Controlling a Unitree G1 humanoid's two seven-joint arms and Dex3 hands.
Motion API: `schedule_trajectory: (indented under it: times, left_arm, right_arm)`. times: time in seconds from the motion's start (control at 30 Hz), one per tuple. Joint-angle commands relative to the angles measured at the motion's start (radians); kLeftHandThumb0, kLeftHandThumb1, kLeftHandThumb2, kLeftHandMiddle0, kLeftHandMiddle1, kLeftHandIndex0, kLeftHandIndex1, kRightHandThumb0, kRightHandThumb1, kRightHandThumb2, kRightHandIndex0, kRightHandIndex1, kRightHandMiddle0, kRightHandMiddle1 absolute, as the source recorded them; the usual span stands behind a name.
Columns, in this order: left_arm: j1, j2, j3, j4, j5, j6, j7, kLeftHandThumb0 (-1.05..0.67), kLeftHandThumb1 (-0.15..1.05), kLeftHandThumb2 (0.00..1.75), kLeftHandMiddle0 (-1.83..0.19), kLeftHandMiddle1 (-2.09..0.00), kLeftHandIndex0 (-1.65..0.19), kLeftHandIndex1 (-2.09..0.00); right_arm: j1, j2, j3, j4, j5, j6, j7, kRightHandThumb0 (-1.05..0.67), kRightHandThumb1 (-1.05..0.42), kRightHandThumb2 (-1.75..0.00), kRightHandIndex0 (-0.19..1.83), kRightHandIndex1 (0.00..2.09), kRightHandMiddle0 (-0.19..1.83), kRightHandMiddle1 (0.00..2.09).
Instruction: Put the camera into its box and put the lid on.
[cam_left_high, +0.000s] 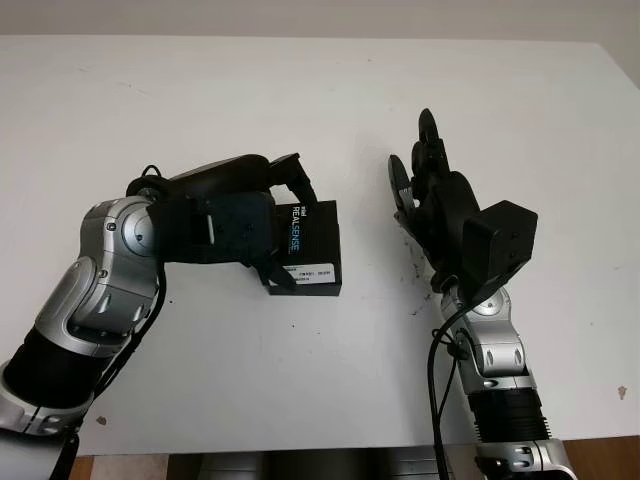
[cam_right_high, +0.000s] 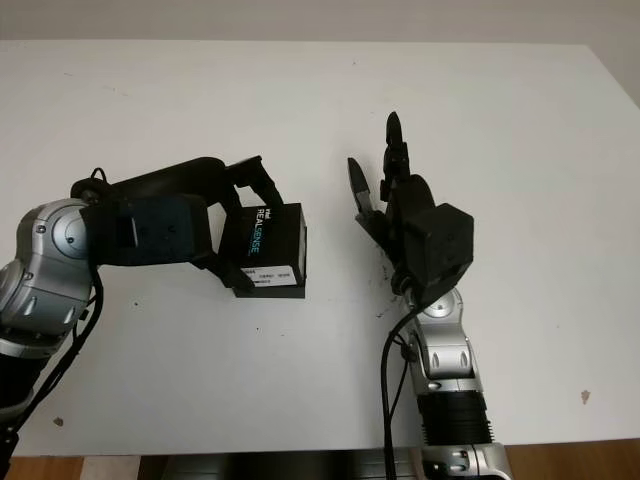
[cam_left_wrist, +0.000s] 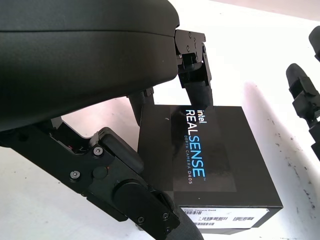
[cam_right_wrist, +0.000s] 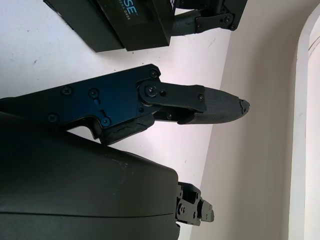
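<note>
Left hand (cam_left_high: 262, 228) clamps the closed box (cam_left_high: 308, 247) from its left side to steady it on the tabletop (cam_left_high: 300, 90); right hand (cam_left_high: 425, 185), open, hovers just right of it.

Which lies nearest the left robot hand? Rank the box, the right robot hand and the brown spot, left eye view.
1. Box, gripped by the left robot hand.
2. Right robot hand, open, right of the box.
3. Brown spot, near right corner of the table.

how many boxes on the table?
1. The black box sits on the white table, gripped by the left robot hand. Right robot hand hovers open beside it.
</note>
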Motion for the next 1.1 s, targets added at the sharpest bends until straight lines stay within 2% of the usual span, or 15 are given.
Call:
schedule_trajectory:
  times: [0.0,0.2,0.3,0.57,0.93,1.07]
  left_arm:
    - [0.009,-0.006,-0.012,-0.009,0.000,0.001,-0.002,-0.17,0.94,0.05,-0.27,-1.90,-0.18,-1.80]
    - [0.010,-0.019,-0.019,-0.001,0.001,-0.001,-0.002,-0.18,0.94,0.05,-0.26,-1.80,-0.18,-1.77]
    - [0.009,-0.024,-0.021,0.002,-0.001,-0.001,-0.003,-0.18,0.93,0.05,-0.26,-1.84,-0.19,-1.80]
    - [0.022,-0.036,-0.018,0.018,-0.009,-0.035,0.020,-0.17,0.94,0.05,-0.26,-1.78,-0.17,-1.80]
    - [0.038,-0.015,-0.020,0.011,-0.004,-0.054,0.006,-0.17,0.94,0.05,-0.29,-1.81,-0.20,-1.81]
    - [0.053,-0.011,-0.013,-0.003,-0.013,-0.051,-0.007,-0.14,0.93,0.05,-0.29,-1.73,-0.21,-1.80]
  right_arm:
    - [0.004,0.002,0.002,-0.009,0.003,-0.004,0.000,-0.74,-1.05,-0.48,-0.18,0.05,-0.14,0.06]
    - [0.006,0.002,0.003,-0.012,0.003,-0.001,0.000,-0.74,-1.05,-0.48,-0.18,0.05,-0.15,0.05]
    - [0.007,0.002,0.004,-0.011,0.001,-0.001,-0.002,-0.74,-1.05,-0.48,-0.18,0.05,-0.15,0.05]
    - [0.009,0.003,0.005,-0.008,0.002,-0.008,-0.003,-0.73,-1.05,-0.48,-0.18,0.05,-0.15,0.05]
    - [0.012,0.000,0.007,-0.015,-0.002,0.001,-0.006,-0.74,-1.05,-0.47,-0.18,0.05,-0.14,0.05]
    - [0.011,0.006,0.003,-0.016,0.007,0.003,-0.006,-0.72,-1.05,-0.47,-0.18,0.05,-0.14,0.05]
